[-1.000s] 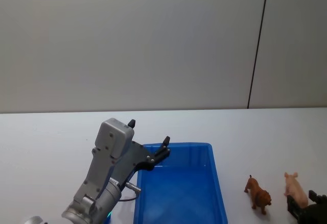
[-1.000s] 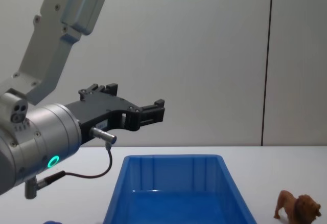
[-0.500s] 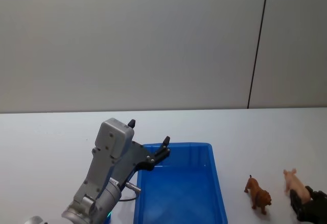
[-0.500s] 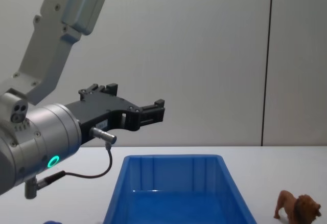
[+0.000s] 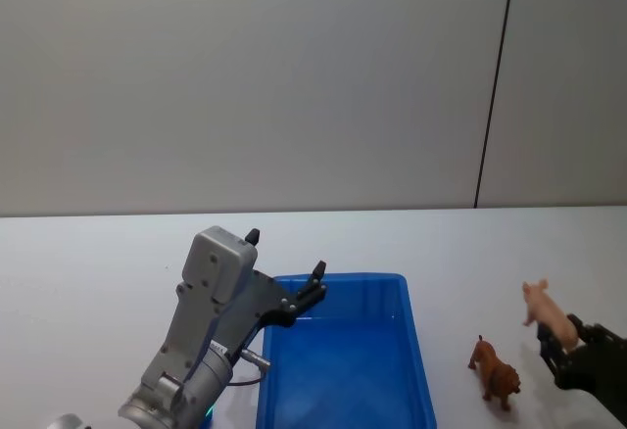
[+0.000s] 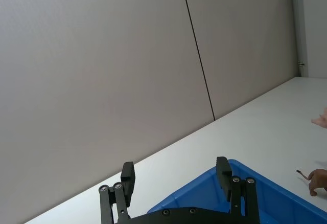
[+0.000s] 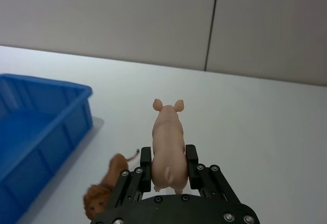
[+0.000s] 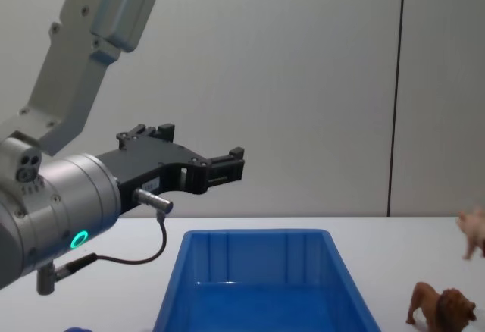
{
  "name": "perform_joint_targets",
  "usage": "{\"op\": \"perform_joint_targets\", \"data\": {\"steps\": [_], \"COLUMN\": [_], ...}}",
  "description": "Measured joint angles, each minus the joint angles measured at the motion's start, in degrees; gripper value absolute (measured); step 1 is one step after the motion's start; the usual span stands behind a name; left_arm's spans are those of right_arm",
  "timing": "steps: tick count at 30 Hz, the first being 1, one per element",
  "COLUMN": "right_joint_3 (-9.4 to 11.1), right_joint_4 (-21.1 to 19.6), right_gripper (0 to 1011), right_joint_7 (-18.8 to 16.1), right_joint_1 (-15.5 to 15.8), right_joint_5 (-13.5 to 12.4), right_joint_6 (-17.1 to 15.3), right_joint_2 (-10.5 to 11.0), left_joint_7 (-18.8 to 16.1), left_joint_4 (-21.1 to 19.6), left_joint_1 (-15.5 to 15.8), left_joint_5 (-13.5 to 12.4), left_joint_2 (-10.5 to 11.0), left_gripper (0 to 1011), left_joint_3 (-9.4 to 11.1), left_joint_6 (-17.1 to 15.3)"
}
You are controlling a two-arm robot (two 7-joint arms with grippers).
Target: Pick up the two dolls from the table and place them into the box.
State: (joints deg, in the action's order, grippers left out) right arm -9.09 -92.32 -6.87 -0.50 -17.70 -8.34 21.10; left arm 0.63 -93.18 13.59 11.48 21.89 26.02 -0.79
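Observation:
My right gripper (image 7: pixel 169 169) is shut on the pale pink pig doll (image 7: pixel 168 145), holding it lifted above the white table (image 5: pixel 88 272) at the right; the pig also shows in the head view (image 5: pixel 545 309) and at the chest view's right edge (image 8: pixel 474 230). The brown lion doll (image 5: pixel 495 370) stands on the table just right of the blue box (image 5: pixel 416 351), also seen low in the chest view (image 8: pixel 443 309). My left gripper (image 6: pixel 175 174) hangs open above the box's far left corner (image 8: pixel 216 164).
A grey wall with a dark vertical seam (image 5: pixel 493 86) rises behind the table. Bare tabletop stretches left of the box and behind it.
My right gripper has risen with the pig doll, lifting it off the table and up beside the lion. The left arm, lion and box have not moved.

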Motion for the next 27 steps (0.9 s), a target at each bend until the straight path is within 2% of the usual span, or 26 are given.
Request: {"op": "perform_joint_targets", "data": {"steps": [13, 27], "right_joint_3": [-1.09, -4.03], "right_joint_4": [-1.56, 0.54], "right_gripper": [380, 380], "right_joint_7": [-7.44, -17.63], "right_joint_1": [-2.84, -8.18], "right_joint_5": [-0.75, -0.65], "right_joint_6": [0.22, -1.73], "right_joint_2": [-1.32, -4.89], "left_joint_7": [0.00, 0.00], "left_joint_4": [0.00, 0.00], "left_joint_1": [0.00, 0.00], "left_joint_5": [0.00, 0.00], "left_joint_2": [0.00, 0.00], "left_gripper": [1001, 1001], "left_joint_3": [0.00, 0.00], "left_joint_6": [0.00, 0.00]}}
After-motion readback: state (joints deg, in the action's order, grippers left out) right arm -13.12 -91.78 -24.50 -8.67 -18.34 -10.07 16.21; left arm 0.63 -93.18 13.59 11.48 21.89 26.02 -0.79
